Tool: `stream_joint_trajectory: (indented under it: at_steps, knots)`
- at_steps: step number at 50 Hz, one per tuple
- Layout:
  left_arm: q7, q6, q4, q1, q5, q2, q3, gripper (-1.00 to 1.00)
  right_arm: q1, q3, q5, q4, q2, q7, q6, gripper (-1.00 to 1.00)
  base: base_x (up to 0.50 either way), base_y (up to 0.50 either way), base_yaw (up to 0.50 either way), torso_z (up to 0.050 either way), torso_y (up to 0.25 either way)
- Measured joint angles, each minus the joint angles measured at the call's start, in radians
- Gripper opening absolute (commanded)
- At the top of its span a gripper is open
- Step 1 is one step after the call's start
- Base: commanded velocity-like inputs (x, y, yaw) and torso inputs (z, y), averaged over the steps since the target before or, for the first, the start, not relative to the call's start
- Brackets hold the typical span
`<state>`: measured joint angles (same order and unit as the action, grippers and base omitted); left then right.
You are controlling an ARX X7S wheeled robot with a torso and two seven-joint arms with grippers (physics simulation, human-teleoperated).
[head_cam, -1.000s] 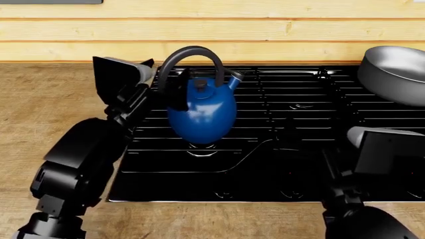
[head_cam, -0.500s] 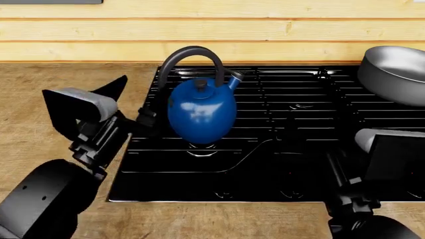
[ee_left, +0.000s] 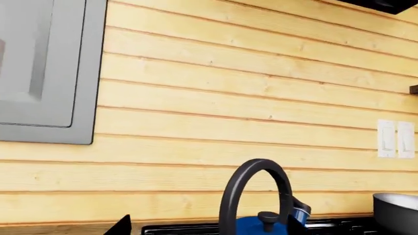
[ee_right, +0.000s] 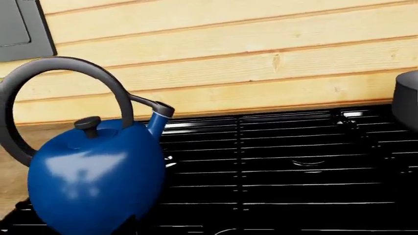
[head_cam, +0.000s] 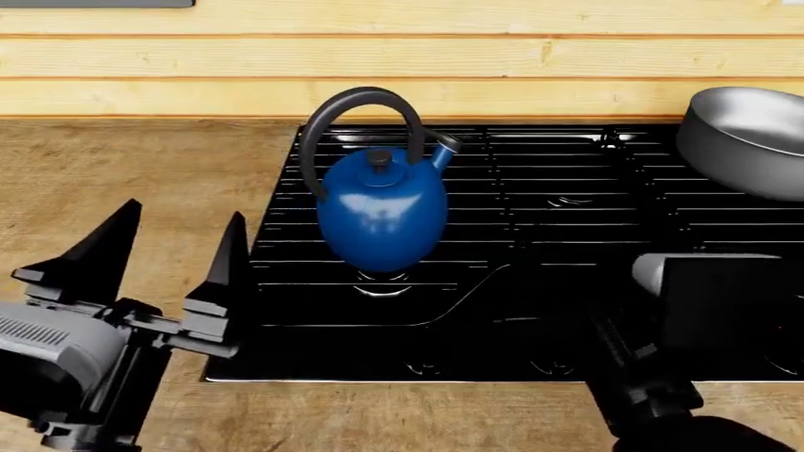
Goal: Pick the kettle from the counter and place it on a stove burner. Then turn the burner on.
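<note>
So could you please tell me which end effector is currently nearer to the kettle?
The left. The left end effector is open over the counter, beside the cooktop's left edge, apart from the kettle. The right arm sits at the cooktop's front right, farther away.

We count one blue kettle, one grey pot and one black cooktop on one wooden tabletop. We see two robot hands: the left hand and the right hand. On the wall, one white double switch plate.
</note>
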<state>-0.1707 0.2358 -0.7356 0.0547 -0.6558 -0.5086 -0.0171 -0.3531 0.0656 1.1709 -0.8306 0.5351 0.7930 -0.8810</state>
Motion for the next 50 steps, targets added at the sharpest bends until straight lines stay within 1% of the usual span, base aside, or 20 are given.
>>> stream_joint_trajectory:
  at_steps: [6,12,16,21,28,37,50]
  knots:
    - [-0.026,-0.01,-0.049,-0.04,0.006,-0.009,-0.023,1.0,-0.052,0.02,0.196,-0.002,0.034,0.143,-0.067,1.0,0.0,0.0,0.0,0.0,0.0]
    - [-0.052,0.003,-0.09,-0.059,-0.002,-0.026,-0.04,1.0,-0.061,0.033,0.366,0.001,0.064,0.276,-0.088,1.0,0.0,0.0,0.0,0.0,0.0]
    - [-0.064,0.012,-0.105,-0.062,-0.006,-0.036,-0.045,1.0,-0.044,0.033,0.449,-0.003,0.082,0.341,-0.086,1.0,0.0,0.0,0.0,0.0,0.0]
    - [-0.073,0.02,-0.118,-0.065,-0.012,-0.044,-0.048,1.0,-0.01,0.033,0.512,-0.002,0.09,0.384,-0.081,1.0,0.0,0.0,0.0,0.0,0.0]
    - [-0.077,0.023,-0.12,-0.068,-0.014,-0.048,-0.046,1.0,0.026,0.04,0.541,0.008,0.081,0.395,-0.077,1.0,0.0,0.0,0.0,0.0,0.0]
    - [-0.083,0.024,-0.12,-0.076,-0.015,-0.05,-0.044,1.0,0.056,0.054,0.51,0.04,0.058,0.366,-0.082,1.0,0.0,0.0,0.0,0.0,0.0]
    - [-0.081,0.018,-0.105,-0.08,-0.01,-0.048,-0.038,1.0,0.009,0.101,0.445,0.075,0.029,0.344,-0.133,1.0,0.0,0.0,0.0,0.0,0.0]
